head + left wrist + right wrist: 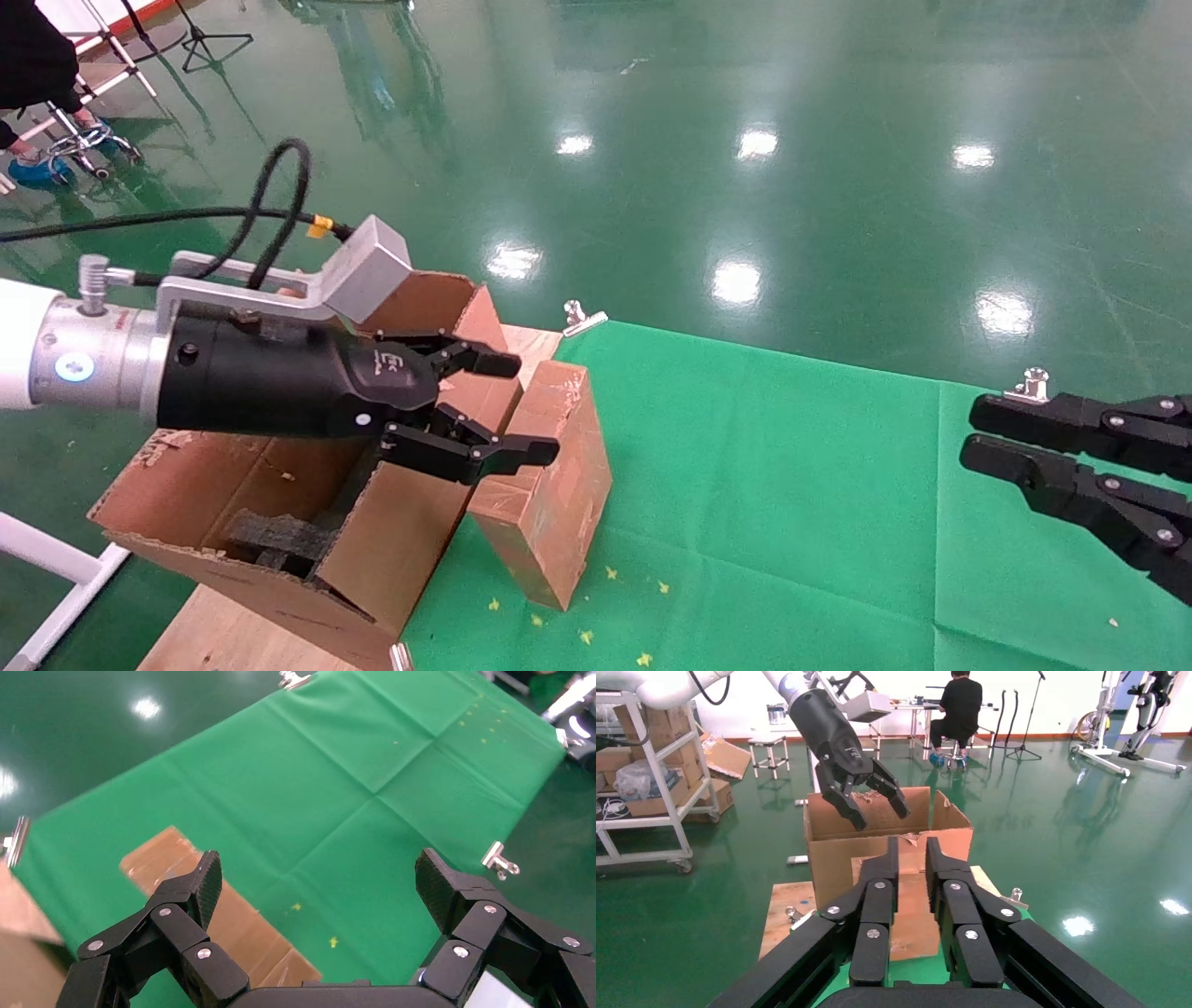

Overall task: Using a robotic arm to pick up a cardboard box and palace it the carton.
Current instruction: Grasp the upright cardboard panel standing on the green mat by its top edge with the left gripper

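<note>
The small brown cardboard box (549,485) stands on end on the green cloth, leaning against the carton's side. The large flapped carton (233,485) is at the table's left end, with black foam (279,536) inside. My left gripper (535,408) is open and empty. It reaches across the carton, with its fingertips just above the box's top. In the left wrist view the gripper (318,871) is spread wide and the box (239,931) lies under one finger. My right gripper (968,431) is parked at the far right, its fingers only narrowly apart and empty. In the right wrist view it (911,845) faces the box (914,934) and the carton (877,822).
A green cloth (792,513) covers the table, held by metal clips (582,317). A wooden board (233,634) lies under the carton. The shiny green floor lies beyond. A person and stands are at the far left (37,56). A shelf cart (645,776) stands behind.
</note>
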You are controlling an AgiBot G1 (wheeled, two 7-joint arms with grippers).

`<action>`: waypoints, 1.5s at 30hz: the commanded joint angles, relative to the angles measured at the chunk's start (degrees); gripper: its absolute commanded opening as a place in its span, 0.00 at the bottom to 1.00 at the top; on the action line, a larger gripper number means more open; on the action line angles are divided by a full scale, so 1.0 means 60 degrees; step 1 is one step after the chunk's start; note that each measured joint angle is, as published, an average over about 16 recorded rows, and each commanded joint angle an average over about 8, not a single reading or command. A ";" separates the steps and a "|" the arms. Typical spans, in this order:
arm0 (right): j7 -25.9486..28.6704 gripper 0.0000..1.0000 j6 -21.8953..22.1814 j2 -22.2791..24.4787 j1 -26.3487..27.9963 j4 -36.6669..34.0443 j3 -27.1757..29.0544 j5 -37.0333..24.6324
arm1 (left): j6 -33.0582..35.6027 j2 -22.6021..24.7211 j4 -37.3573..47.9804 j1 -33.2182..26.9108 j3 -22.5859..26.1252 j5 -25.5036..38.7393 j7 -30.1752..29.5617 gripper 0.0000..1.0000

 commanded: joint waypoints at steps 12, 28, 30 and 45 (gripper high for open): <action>0.0000 0.00 0.0000 0.0000 0.0000 0.0000 0.0000 0.0000 | 0.0978 0.1265 0.0037 -0.2095 0.1557 0.2792 -0.3813 1.00; 0.0000 0.00 0.0000 0.0000 0.0000 0.0000 0.0000 0.0000 | 0.1077 0.2221 0.0169 -0.2679 0.3097 0.4286 -0.5819 1.00; 0.0000 0.20 0.0000 0.0000 0.0000 0.0000 0.0000 0.0000 | 0.1078 0.2277 0.0175 -0.2711 0.3236 0.4364 -0.5938 1.00; 0.0000 1.00 0.0003 0.0001 -0.0003 -0.0003 0.0000 0.0001 | 0.1110 0.2553 0.0230 -0.2819 0.3913 0.4650 -0.6239 0.03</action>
